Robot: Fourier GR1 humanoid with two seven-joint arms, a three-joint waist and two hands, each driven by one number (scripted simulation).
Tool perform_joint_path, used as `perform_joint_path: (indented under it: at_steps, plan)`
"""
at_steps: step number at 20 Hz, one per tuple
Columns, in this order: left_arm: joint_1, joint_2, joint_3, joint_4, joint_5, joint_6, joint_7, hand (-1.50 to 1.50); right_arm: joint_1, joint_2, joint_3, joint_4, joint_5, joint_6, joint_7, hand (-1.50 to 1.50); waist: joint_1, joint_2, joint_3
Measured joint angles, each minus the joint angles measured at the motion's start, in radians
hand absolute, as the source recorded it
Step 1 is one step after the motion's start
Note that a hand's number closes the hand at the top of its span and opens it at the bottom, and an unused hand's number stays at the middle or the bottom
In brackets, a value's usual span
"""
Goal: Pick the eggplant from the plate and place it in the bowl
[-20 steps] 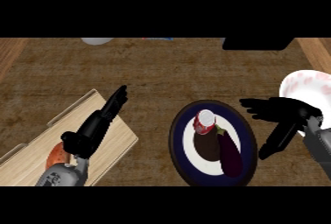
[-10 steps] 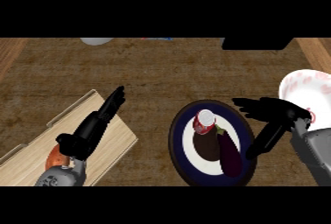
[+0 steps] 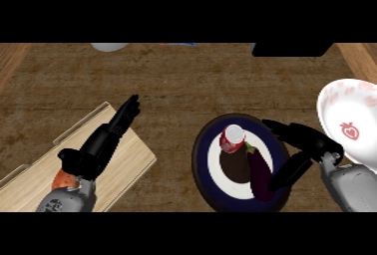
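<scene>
- Eggplant (image 3: 259, 172) is lying on the right part of the dark-rimmed plate (image 3: 200, 159), long and purple, its green stem end pointing toward the far side; nothing is lifting it yet.
- Just left of its stem end, a red and white can (image 3: 233, 138) is standing on the same plate, so the grasp needs to come in from the right, away from the can.
- The right hand (image 3: 309, 144) is sitting over the plate's right rim, having slid leftward and nearer across the last second, off the bowl's side and onto the eggplant's flank.
- Its fingers are spread wide, some reaching toward the far left over the rim, another dropping down beside the eggplant's near end; they are holding nothing, and whether they are touching the skin is not clear.
- That shift is telling me the reach is nearly finished and closing around the eggplant is likely the next step.
- The white bowl (image 3: 353, 124) with its strawberry print is waiting at the right edge, just beyond the hand, so the carry should be short.
- The left hand (image 3: 117, 124) is held with straight fingers above the wooden board (image 3: 132, 164) at the left, as it was before.
</scene>
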Motion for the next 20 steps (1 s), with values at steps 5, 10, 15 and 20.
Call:
perform_joint_path:
  at_steps: [5,10,15,20]
  plan:
    - [0.005,-0.011,0.016,0.004,-0.005,-0.029,0.004,0.0,0.053,0.036,0.007,-0.014,0.106,-0.021,-0.018,-1.5,0.0,0.0,0.0]
    - [-0.003,-0.039,0.025,0.009,-0.035,-0.037,0.011,0.0,0.077,0.073,-0.012,0.02,0.162,0.009,-0.032,-1.5,0.0,0.0,0.0]
    - [0.013,-0.049,0.048,0.007,-0.045,-0.066,0.0,0.0,0.073,0.12,-0.038,0.073,0.213,0.035,-0.069,-1.5,0.001,-0.002,-0.003]
    - [0.026,-0.075,0.038,-0.01,-0.076,-0.058,0.009,0.0,0.09,0.147,-0.045,0.083,0.269,0.033,-0.114,-1.5,-0.001,-0.011,-0.013]
